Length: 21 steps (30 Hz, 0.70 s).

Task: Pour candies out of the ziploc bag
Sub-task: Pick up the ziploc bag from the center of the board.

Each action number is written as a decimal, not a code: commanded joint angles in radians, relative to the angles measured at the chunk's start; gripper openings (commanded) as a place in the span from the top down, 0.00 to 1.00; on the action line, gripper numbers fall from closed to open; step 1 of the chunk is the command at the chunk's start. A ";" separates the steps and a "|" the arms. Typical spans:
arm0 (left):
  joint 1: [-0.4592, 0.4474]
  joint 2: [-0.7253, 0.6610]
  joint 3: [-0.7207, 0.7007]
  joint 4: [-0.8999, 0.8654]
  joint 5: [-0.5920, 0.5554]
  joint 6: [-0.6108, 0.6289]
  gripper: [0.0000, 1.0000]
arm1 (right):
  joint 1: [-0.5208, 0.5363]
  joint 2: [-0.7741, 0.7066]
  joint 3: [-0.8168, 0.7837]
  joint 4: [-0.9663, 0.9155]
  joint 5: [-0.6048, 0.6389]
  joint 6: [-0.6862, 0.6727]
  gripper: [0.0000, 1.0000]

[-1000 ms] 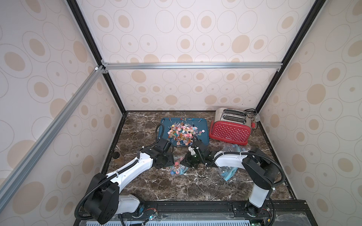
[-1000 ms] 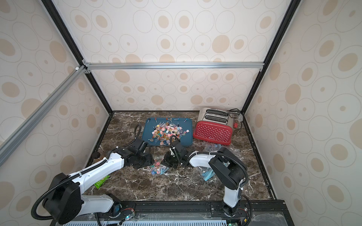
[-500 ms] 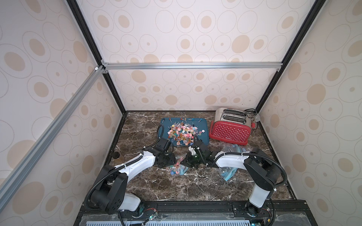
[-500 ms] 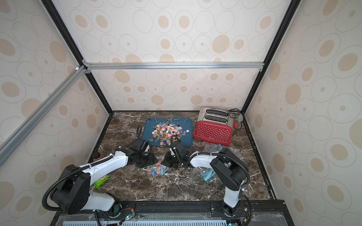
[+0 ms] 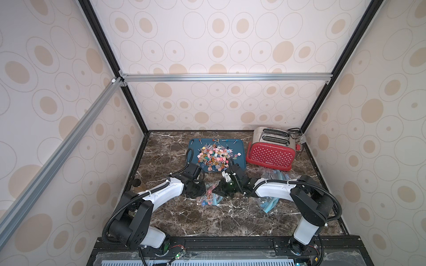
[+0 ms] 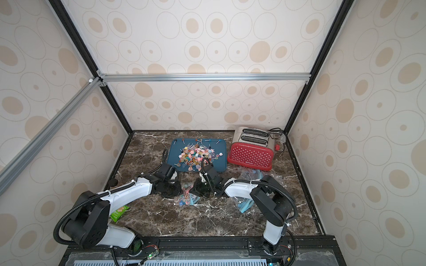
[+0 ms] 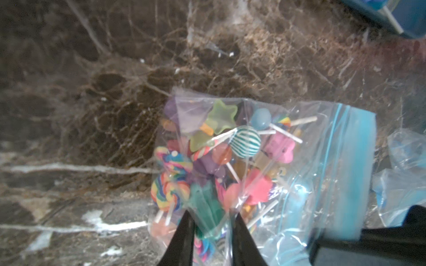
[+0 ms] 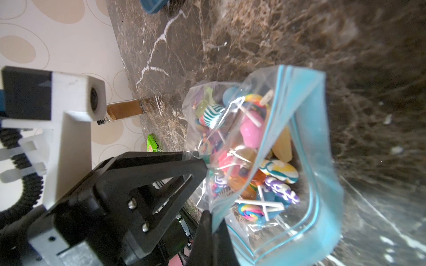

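left wrist view: the left gripper [image 7: 213, 232] has just drawn its jaws in from a wider stance. they now pinch the clear film at the closed end of the bag [image 7: 322, 161], with a fold of plastic and a bit of teal candy showing in the gap. beyond the tips the candies [image 7: 244, 141] lie heaped inside the bag, and past them runs the blue zip strip [image 7: 359, 165]. the bag has not shifted over the last second in the top views. it lies on the table [image 7: 92, 92], between the two grippers.

right wrist view gives the other end. the right gripper [image 8: 212, 232] has its jaws together, clamped on one lip of the zip strip, as before. just beyond its tips the mouth gapes open. the candies sit deep inside, towards the left jaws, which show across the bag nipping the film.

both ends are now held, which i take to be the last thing needed before the lift. the likely next move is for the left jaws to raise the closed end while the right keeps the mouth low and open over the tray [image 5: 238, 147]. the tray lies beyond both grippers and already carries a pile [image 5: 215, 156] of candies. the risk, as i judge it, is that the left pinch has trapped sticks with the film, so some candies may hang back.
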 commanded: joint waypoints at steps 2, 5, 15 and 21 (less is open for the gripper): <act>0.004 -0.001 -0.001 0.013 0.014 0.006 0.87 | 0.009 -0.008 -0.009 0.002 -0.005 0.002 1.00; 0.004 -0.022 0.004 0.002 0.011 0.002 0.95 | 0.008 -0.011 -0.009 0.003 -0.004 0.000 1.00; 0.003 -0.073 0.010 -0.018 -0.012 0.000 1.00 | 0.010 -0.016 0.018 -0.019 -0.006 -0.022 1.00; 0.004 -0.107 0.024 -0.022 -0.034 -0.004 1.00 | 0.010 -0.036 0.117 -0.126 0.012 -0.099 1.00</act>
